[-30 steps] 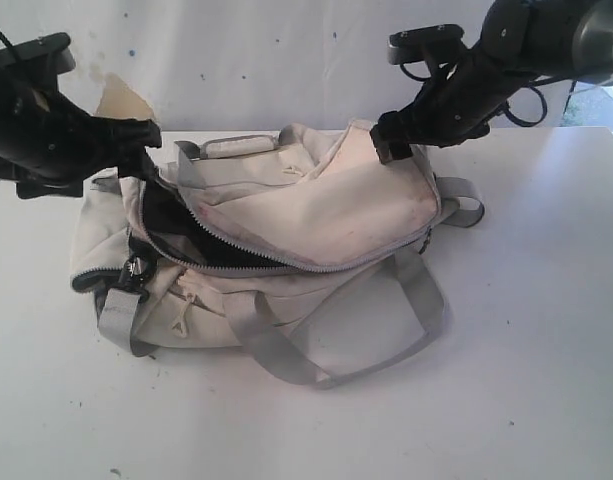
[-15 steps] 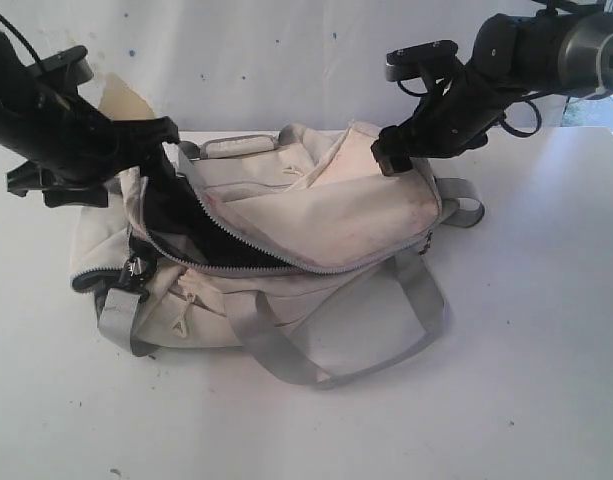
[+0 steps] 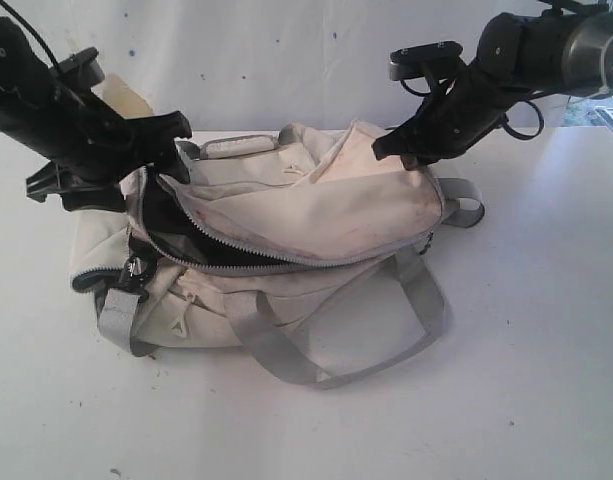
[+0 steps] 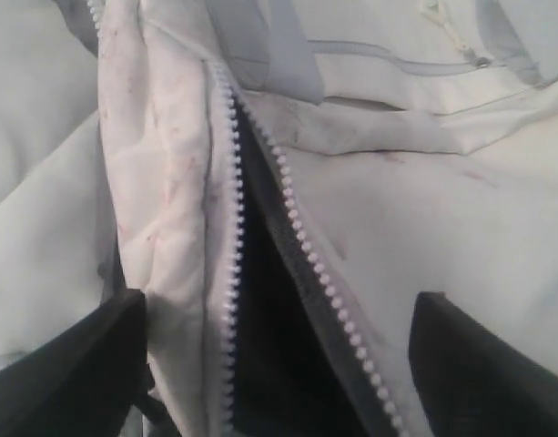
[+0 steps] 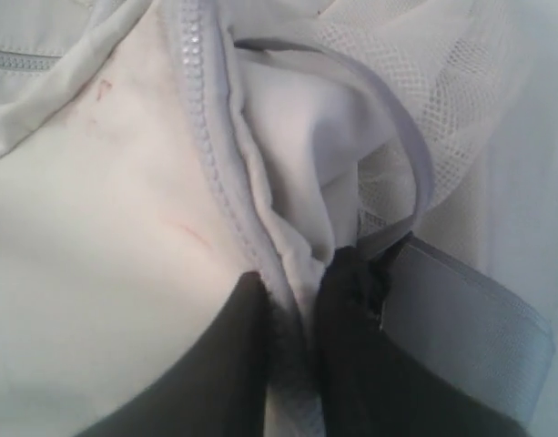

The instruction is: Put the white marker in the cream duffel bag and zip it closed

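Observation:
The cream duffel bag [image 3: 316,215] lies on its side on the white table, its zipper mouth [image 3: 191,245] gaping dark at the left end. My left gripper [image 3: 171,150] hovers open over that end; in the left wrist view its gripper [image 4: 279,364] straddles the parted zipper teeth [image 4: 292,218], gripping nothing. My right gripper [image 3: 389,150] is shut on the bag's upper flap edge at the right end, and the right wrist view shows the gripper [image 5: 292,332] pinching the zipper trim [image 5: 201,137]. The white marker is out of view.
A grey webbing strap [image 3: 336,345] loops forward over the table [image 3: 526,380]. A grey padded handle [image 3: 236,147] lies at the bag's back. A tan scrap [image 3: 121,98] leans at the back wall behind my left arm.
My left arm has swung right, closer over the bag's open left end. The upper flap has spread flatter under the right gripper's hold, narrowing the dark opening.

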`<state>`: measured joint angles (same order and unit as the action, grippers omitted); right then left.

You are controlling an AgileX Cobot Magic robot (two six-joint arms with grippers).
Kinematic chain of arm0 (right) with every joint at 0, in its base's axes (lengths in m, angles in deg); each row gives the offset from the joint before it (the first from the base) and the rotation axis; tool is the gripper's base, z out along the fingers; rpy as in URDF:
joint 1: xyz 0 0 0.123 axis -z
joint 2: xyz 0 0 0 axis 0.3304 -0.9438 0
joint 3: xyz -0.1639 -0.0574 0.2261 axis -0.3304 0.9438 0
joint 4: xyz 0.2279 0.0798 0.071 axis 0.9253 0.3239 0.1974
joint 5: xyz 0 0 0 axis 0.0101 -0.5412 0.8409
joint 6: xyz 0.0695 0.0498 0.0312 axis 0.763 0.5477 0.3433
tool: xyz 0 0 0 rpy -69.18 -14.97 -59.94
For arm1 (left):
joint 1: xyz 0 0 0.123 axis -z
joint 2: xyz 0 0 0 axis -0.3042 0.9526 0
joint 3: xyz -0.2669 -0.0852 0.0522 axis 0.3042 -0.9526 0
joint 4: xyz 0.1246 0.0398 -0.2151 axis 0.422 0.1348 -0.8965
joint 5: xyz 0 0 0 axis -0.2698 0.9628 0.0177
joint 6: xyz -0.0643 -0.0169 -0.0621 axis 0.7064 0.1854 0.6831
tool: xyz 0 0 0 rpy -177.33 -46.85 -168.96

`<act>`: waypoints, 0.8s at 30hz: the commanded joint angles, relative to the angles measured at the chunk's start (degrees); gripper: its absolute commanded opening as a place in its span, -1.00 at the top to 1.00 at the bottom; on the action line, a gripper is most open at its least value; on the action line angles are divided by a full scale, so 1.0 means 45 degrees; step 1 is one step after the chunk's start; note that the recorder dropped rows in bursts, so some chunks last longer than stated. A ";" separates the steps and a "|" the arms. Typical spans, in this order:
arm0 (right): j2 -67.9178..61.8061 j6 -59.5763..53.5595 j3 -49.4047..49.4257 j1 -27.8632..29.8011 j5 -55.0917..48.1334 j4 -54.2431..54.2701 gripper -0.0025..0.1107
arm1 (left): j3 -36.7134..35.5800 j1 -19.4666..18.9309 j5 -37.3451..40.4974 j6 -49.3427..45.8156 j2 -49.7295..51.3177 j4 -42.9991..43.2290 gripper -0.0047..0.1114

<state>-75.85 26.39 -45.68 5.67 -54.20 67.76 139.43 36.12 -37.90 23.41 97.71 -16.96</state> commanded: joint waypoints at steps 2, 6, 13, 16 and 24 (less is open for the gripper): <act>-0.0025 0.0036 0.0033 0.0105 -0.0480 0.0762 0.96 | 0.0054 -0.0003 -0.0259 -0.0043 0.0632 -0.0314 -0.65; 0.0031 0.0036 0.0033 0.0105 -0.0909 0.1227 0.96 | 0.0054 -0.0003 -0.0824 -0.0043 0.0754 -0.0314 -0.56; 0.0750 0.0656 0.0033 0.0105 -0.1554 0.1288 0.96 | 0.0054 -0.0212 -0.0872 -0.0587 0.0754 -0.0004 0.92; 0.1220 0.1473 0.0033 0.0105 -0.1866 0.1288 0.96 | 0.0318 -0.0486 -0.0543 -0.1427 0.0754 -0.0061 0.90; 0.1924 0.5926 0.0033 0.0105 -0.3141 -0.0847 0.96 | 0.1885 -0.1682 0.0220 -0.2293 0.0805 -0.0084 0.90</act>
<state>-68.39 44.93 -45.68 5.67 -66.63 70.54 145.71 30.30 -36.74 15.44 101.35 -18.35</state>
